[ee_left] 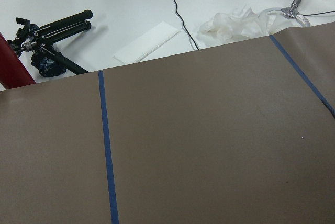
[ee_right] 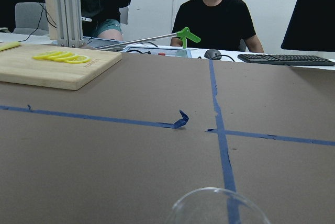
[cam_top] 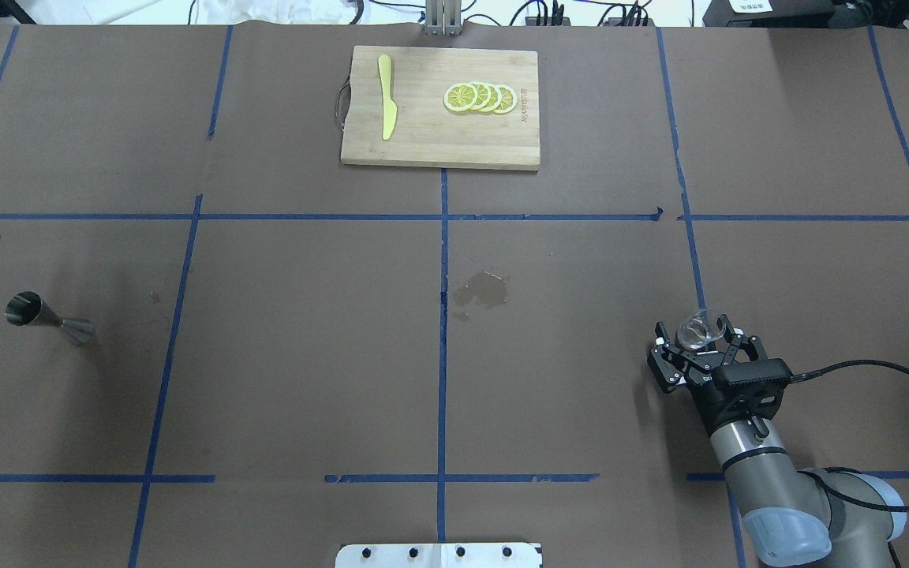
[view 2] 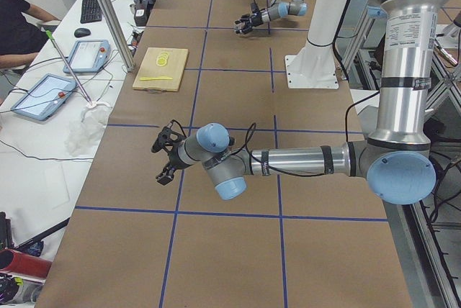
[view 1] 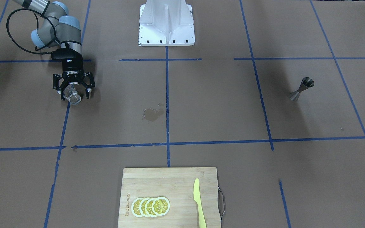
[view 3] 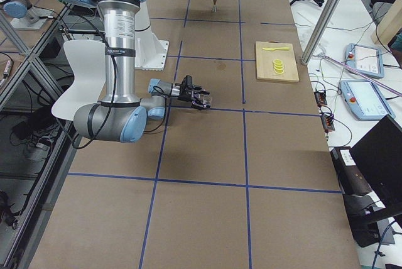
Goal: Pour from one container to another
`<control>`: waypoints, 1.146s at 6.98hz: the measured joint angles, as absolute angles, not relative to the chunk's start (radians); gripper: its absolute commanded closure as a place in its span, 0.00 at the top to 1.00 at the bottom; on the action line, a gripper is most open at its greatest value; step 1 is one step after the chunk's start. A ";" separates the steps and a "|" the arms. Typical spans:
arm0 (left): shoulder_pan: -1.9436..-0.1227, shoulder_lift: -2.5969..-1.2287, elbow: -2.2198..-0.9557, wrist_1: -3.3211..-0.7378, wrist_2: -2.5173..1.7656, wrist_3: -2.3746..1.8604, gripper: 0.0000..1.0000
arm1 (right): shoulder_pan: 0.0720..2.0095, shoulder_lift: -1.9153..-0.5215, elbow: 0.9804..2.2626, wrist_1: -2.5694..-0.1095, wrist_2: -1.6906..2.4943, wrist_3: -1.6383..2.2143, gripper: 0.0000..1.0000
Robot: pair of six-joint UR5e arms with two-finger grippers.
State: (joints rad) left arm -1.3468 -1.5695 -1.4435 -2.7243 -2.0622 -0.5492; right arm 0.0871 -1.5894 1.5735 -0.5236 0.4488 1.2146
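Robotics lab: tape-gridded table (cam_top: 304, 355), teach pendants (view 2: 85, 56).

Lighting's bright and even, shadows soft on the table (cam_top: 304, 355); the glass cup (ee_right: 217, 208) up close looks blurry.

Small clear cup (view 1: 72, 96) is made of glossy glass; grey hourglass jigger (view 1: 301, 89), satin steel; brown table cover (view 1: 217, 104), matt paper.

Brown table (cam_top: 304, 379), blue tape grid (cam_top: 441, 379); yellow knife (cam_top: 386, 106) and slices (cam_top: 480, 98) on pale board (cam_top: 423, 142); jigger (cam_top: 44, 317) seemingly grey.
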 measured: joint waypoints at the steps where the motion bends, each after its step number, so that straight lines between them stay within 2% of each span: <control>1: -1.347 -1.569 -1.446 -2.724 -2.062 -0.550 1.00 | 0.081 -1.591 1.575 -0.523 0.447 1.215 1.00; 5: -1.348 -1.570 -1.455 -2.723 -2.060 -0.556 1.00 | 0.028 -1.627 1.604 -0.522 0.416 1.215 1.00; 8: -1.348 -1.565 -1.456 -2.722 -2.064 -0.555 1.00 | -0.046 -1.709 1.674 -0.513 0.403 1.221 1.00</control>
State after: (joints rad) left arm -1.3477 -1.5654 -1.4558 -2.7221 -2.0636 -0.5550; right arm -0.0464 -1.7086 1.6739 -0.5134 0.4031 1.2212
